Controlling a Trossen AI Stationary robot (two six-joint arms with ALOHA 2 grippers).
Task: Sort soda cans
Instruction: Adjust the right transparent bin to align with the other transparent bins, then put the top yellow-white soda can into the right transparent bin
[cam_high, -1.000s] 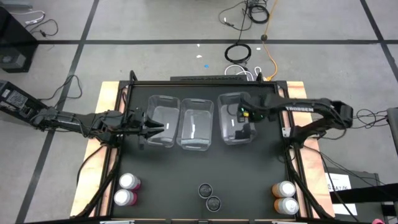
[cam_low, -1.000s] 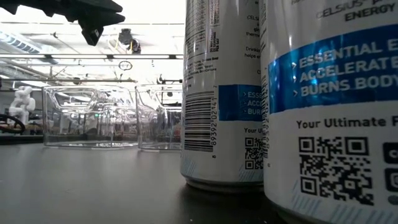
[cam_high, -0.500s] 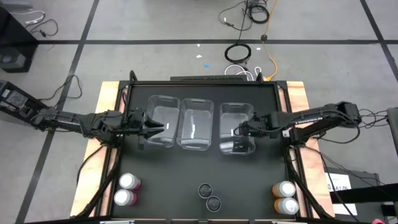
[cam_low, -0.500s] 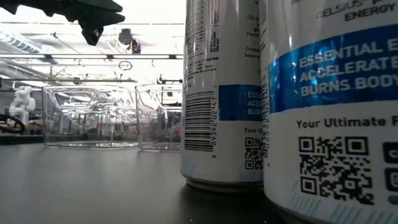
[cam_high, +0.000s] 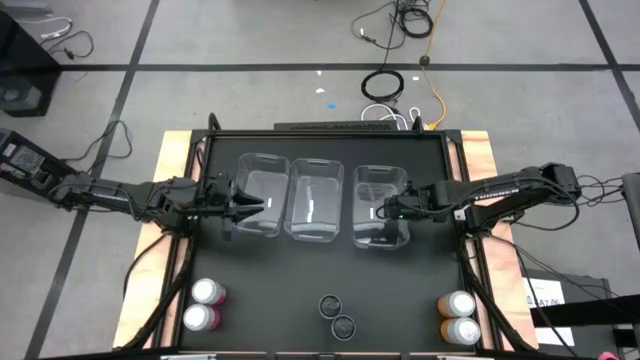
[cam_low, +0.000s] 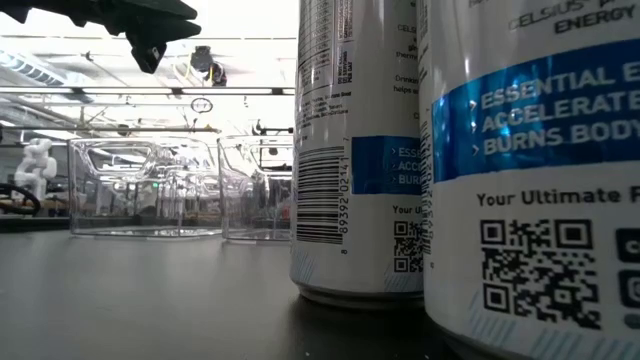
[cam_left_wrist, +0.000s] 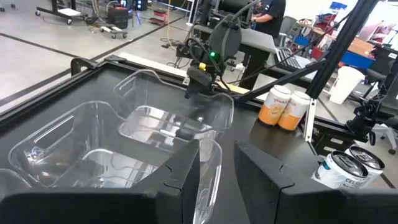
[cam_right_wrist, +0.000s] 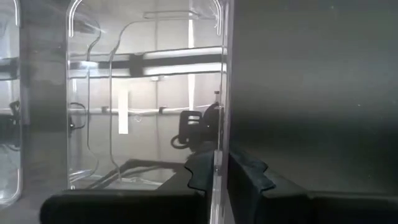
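Item 1, right gripper (cam_high: 388, 209): clamped on the right-hand wall of the right bin (cam_high: 372, 182); my wrist view shows one finger either side of the clear wall. Over the last second the arm has drawn it slightly nearer; in the last half-second it barely moved. I read this as bin positioning, with sorting proper not yet begun.

Item 2, left gripper (cam_high: 247, 207): part open and empty above the left bin (cam_high: 262, 180), unchanged over the second.

Item 3, middle bin (cam_high: 315, 190): between the other two. All three are clear, rigid, rectangular tubs with rounded corners, glossy, empty.

Item 4, soda cans: none moved, all upright at the near edge of the table (cam_high: 400, 270), well apart from the bins
- pink cans (cam_high: 203, 304), near left, pair touching
- white and blue cans (cam_high: 336, 315), near centre, pair touching
- orange cans (cam_high: 458, 316), near right, pair touching

Cans are smooth cylinders with round silver tops; table surface is matte black
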